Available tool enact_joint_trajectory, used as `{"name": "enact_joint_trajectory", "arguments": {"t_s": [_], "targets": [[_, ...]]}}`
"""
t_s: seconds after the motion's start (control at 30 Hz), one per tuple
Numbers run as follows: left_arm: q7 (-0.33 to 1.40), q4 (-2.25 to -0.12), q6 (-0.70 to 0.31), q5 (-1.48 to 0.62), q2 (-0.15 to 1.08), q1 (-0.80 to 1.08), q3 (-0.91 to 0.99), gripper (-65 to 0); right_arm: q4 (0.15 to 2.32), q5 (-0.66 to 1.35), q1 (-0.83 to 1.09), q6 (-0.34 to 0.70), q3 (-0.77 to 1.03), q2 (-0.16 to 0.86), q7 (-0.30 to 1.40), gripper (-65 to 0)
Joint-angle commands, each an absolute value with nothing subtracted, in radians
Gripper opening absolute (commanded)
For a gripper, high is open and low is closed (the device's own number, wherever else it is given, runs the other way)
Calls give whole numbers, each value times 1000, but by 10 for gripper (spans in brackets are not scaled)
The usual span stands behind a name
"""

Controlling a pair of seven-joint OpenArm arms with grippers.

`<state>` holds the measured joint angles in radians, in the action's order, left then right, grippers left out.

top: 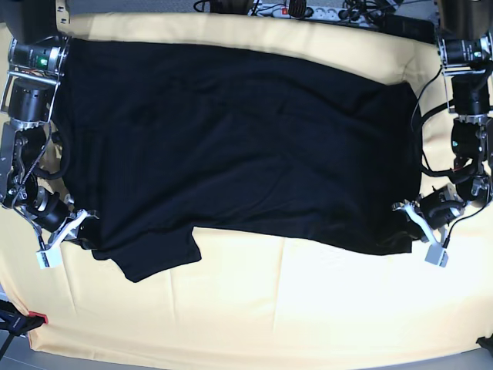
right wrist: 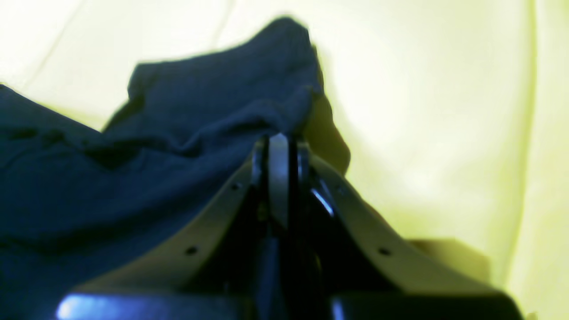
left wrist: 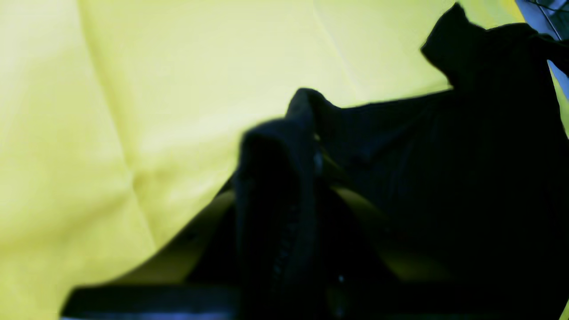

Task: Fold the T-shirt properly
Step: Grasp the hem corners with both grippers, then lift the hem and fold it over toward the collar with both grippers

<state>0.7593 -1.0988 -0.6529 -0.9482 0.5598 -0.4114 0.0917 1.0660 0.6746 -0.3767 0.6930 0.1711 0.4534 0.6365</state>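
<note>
1. Left wrist view: closest to the lens, blurred and dark, is the left tool [left wrist: 281, 178], pressed together on a raised fold of the shirt [left wrist: 466, 178].
2. The shirt's dark fabric spreads over the right and lower part of this view, a narrower piece of it jutting out near the upper right corner.
3. Pale yellow cloth [left wrist: 155, 80] lies under the shirt and fills the upper left, with a crease running down it.
4. Right wrist view: the right tool [right wrist: 285, 144] reaches up from the bottom, its fingers together, pinching the shirt near its edge.
5. Beyond the fingertips a flap of the shirt extends over the cloth; more dark fabric lies to the left, wrinkled.
6. Base view: the shirt lies spread across the cloth, plain black, stopping short of the far edge.
7. The right tool is at its near corner on the view's left, the left tool at the near corner on the view's right.
8. Between them the near edge sags slightly, and a short flap sticks out toward the camera beside the right tool.
</note>
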Motion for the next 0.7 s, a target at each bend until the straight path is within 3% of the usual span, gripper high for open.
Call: {"name": "enact_joint_trajectory", "arguments": {"t_s": [0.0, 0.37, 0.67], "targets": [[733, -1114, -659, -962, 580, -451, 99, -650, 1085, 699, -420, 698, 168, 483, 601, -650], [764, -1114, -697, -974, 597, -493, 99, -650, 1085, 750, -440, 698, 129, 578, 635, -650], [1093, -1115, -698, -1320, 646, -491, 99, -650, 1085, 972, -440, 698, 129, 619, 885, -650]]}}
